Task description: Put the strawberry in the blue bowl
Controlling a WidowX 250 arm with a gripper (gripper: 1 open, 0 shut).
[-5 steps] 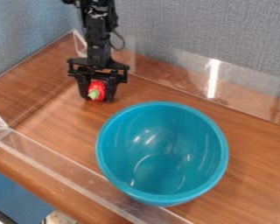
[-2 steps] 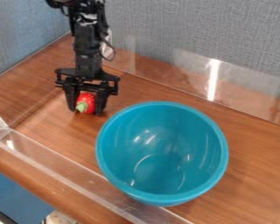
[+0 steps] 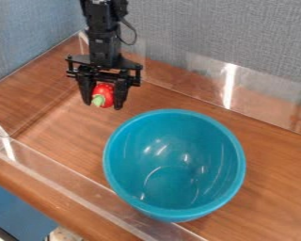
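Note:
The strawberry (image 3: 104,95), small and red with a green cap, hangs above the wooden table between the black fingers of my gripper (image 3: 104,94), which is shut on it and points straight down. The fruit is lifted clear of the table surface, up and to the left of the blue bowl (image 3: 175,164). That bowl is large, glossy teal-blue and empty, resting on the table in the lower middle of the view.
A clear acrylic wall (image 3: 229,83) runs along the back of the wooden table (image 3: 40,113), and another clear rim lines the front edge (image 3: 40,174). A grey fabric backdrop stands behind.
The gripper has risen off the table with the strawberry in it, after dipping toward the left, and now sits higher and slightly nearer the bowl. The bowl has not moved.

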